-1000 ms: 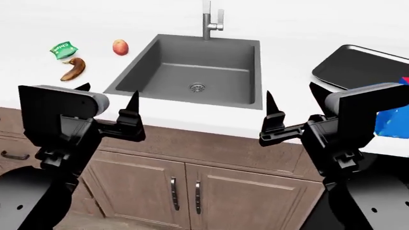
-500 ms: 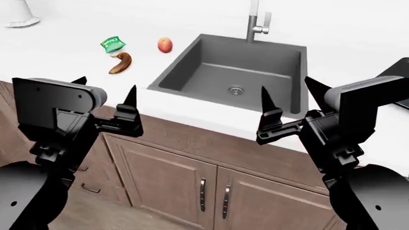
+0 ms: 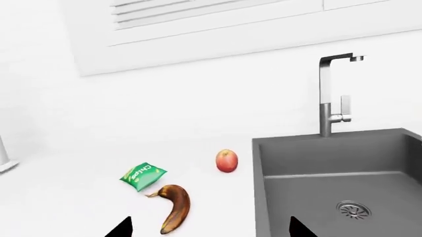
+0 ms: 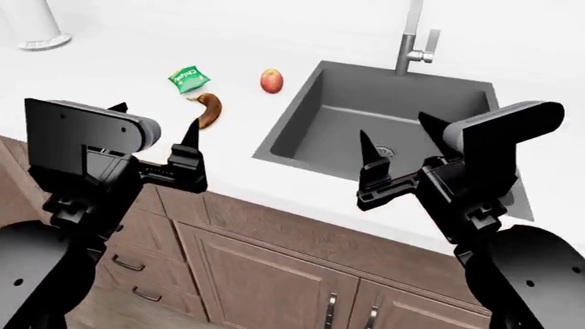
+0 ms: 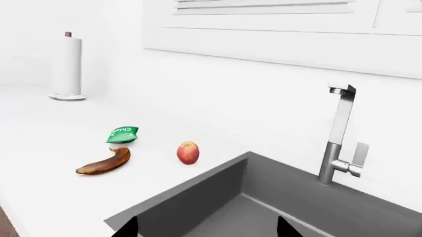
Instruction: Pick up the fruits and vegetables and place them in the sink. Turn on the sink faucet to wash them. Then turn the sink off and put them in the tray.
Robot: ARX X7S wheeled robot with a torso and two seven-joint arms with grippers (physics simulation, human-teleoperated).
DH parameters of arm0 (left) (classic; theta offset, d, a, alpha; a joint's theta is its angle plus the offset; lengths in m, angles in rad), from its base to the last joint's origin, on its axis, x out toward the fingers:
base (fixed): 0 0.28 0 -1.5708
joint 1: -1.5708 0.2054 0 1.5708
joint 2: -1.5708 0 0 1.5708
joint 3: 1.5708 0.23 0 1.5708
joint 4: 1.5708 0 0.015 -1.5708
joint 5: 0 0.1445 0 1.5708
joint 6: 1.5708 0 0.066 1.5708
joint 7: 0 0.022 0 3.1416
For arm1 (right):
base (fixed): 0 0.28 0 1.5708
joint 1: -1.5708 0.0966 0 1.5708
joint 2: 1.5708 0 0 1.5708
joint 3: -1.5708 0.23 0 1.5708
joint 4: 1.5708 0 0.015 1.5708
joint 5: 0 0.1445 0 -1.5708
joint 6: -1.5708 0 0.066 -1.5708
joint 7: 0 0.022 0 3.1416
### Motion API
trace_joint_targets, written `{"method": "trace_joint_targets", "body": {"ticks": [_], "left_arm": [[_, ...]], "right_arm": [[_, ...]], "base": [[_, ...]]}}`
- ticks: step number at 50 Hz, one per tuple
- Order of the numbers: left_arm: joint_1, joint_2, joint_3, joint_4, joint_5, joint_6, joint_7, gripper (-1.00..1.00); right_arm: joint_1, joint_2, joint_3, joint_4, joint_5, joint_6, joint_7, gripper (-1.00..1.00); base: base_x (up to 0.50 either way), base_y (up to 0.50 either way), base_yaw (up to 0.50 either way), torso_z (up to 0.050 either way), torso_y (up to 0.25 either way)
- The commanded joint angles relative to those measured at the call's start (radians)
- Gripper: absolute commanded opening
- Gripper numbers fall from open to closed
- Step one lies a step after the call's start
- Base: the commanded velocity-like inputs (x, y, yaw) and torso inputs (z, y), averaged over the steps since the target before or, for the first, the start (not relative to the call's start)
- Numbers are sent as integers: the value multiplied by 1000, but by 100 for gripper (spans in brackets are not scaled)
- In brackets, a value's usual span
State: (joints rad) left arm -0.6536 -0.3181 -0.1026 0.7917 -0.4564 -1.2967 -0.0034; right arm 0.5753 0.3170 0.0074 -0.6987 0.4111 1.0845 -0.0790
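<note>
The brown-orange banana [image 4: 208, 110] and the red-and-yellow apple [image 4: 271, 80] lie on the white counter left of the dark grey sink [image 4: 302, 116]. The silver faucet [image 4: 416, 41] stands at the sink's back rim. My left gripper [image 4: 155, 115] hangs open and empty in front of the counter edge, short of the banana [image 3: 175, 207]. The apple [image 3: 227, 160] lies farther back. My right gripper [image 4: 395, 127] is open and empty over the sink's front edge. The right wrist view shows banana [image 5: 105, 163], apple [image 5: 188, 152], sink [image 5: 197, 197] and faucet [image 5: 339, 133]. The tray is out of view.
A small green chips bag [image 4: 188, 79] lies just behind the banana. A paper towel holder [image 4: 37, 27] stands at the counter's far left. Brown cabinet doors and drawers [image 4: 265, 281] run below the counter edge.
The head view has swung left: sink, faucet and fruit slid to the right in it, and the tray and blue box left the picture. Both grippers stay open.
</note>
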Motion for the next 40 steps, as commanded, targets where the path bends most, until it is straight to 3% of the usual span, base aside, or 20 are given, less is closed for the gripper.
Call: {"method": "trace_joint_targets", "body": {"ticks": [1, 13, 40], "left_arm": [[-59, -20, 12, 6, -28, -73, 4, 100], [-173, -57, -9, -8, -84, -205, 28, 100], [-155, -80, -41, 34, -191, -230, 32, 100]], "right_arm": [[65, 15, -20, 23, 33, 73, -19, 100], [240, 20, 13, 6, 104, 265, -16, 100], [250, 43, -7, 6, 114, 244, -15, 100]], "base": [[441, 217, 0, 0, 0], [448, 206, 0, 0, 0], [425, 276, 0, 0, 1]]}}
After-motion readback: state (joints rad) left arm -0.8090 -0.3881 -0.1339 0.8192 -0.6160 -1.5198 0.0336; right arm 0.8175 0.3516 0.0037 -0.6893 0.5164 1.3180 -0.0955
